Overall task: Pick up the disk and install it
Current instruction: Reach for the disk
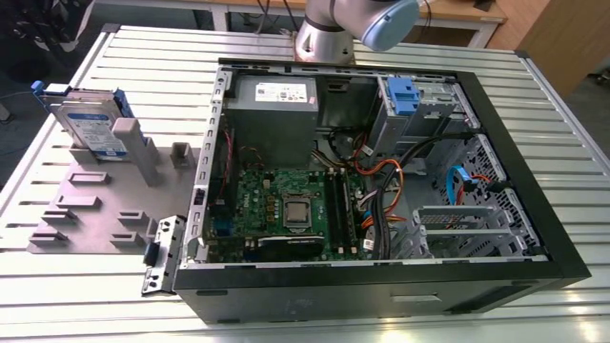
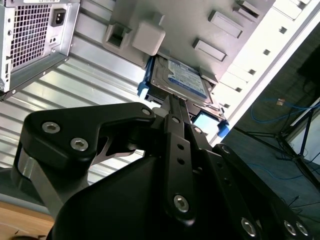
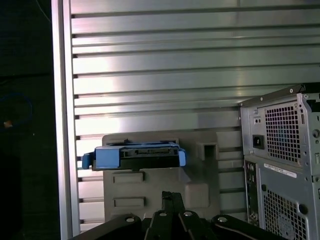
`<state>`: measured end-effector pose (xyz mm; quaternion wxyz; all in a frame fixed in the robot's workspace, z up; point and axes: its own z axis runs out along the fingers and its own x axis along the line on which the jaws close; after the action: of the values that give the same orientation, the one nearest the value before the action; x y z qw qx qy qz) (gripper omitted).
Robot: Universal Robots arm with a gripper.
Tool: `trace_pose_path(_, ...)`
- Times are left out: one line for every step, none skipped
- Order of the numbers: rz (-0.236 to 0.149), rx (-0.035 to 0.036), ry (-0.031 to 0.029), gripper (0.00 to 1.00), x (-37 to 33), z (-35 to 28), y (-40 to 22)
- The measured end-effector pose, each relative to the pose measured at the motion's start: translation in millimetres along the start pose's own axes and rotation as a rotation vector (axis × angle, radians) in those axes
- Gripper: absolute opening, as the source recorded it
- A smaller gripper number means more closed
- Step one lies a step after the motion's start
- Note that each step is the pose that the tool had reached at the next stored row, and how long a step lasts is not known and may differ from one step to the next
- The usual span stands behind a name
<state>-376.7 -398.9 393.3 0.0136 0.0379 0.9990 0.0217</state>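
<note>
The disk [image 1: 88,123] stands on edge in a grey holder [image 1: 86,207] on the table [image 1: 86,307], off to the exterior view's left of the open case [image 1: 533,214]. It leans a touch against a grey post [image 1: 133,139], label facing out, not yet picked up. In the first wrist view its blue rails [image 3: 107,157] show end-on, and the claw [image 3: 168,196] points toward it, clearly apart from it. In the second wrist view the claw [image 2: 172,100] is narrow, its tips drawn together, with nothing between them, and it is lined up on the disk [image 2: 182,80].

Now the risks. With the tips pinched together like that, any approach would likely strike the disk's top edge rather than straddle it, and a tilted disk propped on a post could tip or pop out of its slot. The rails look like smooth plastic, so a grip on them alone may slip or flex, and an off-centre hold could let the disk swing. Over in the case, the cage [image 1: 419,107] sits close to a tangle of cables [image 1: 381,171]. A disk carried in skewed could snag them or jam against the cage wall.
</note>
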Motion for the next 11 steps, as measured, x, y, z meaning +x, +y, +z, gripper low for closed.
trace_pose_path(0.000, -0.0001, -0.0001, 0.11, 1.5, 0.0, -0.1)
trace_pose_path(0.000, 0.0000, 0.0000, 0.11, 2.8, -0.1, -0.2)
trace_pose_path(0.000, 0.0000, 0.0000, 0.11, 4.0, -0.1, -0.3)
trace_pose_path(0.000, 0.0000, 0.0001, 0.11, 5.3, -0.2, -0.4)
trace_pose_path(0.000, 0.0000, 0.0000, 0.11, 6.5, -0.2, -0.5)
trace_pose_path(0.000, 0.0000, 0.0000, 0.11, 7.9, -0.2, -0.6)
trace_pose_path(0.000, 0.0000, 0.0000, 0.11, 9.4, -0.3, -0.7)
trace_pose_path(0.000, 0.0000, 0.0000, 0.11, 10.8, -0.3, -0.8)
trace_pose_path(0.000, 0.0000, 0.0000, 0.11, 12.3, -0.4, -0.9)
trace_pose_path(0.000, 0.0000, -0.0001, 0.11, 13.8, -0.4, -1.0)
trace_pose_path(0.000, 0.0000, 0.0000, 0.11, 15.3, -0.4, -1.2)
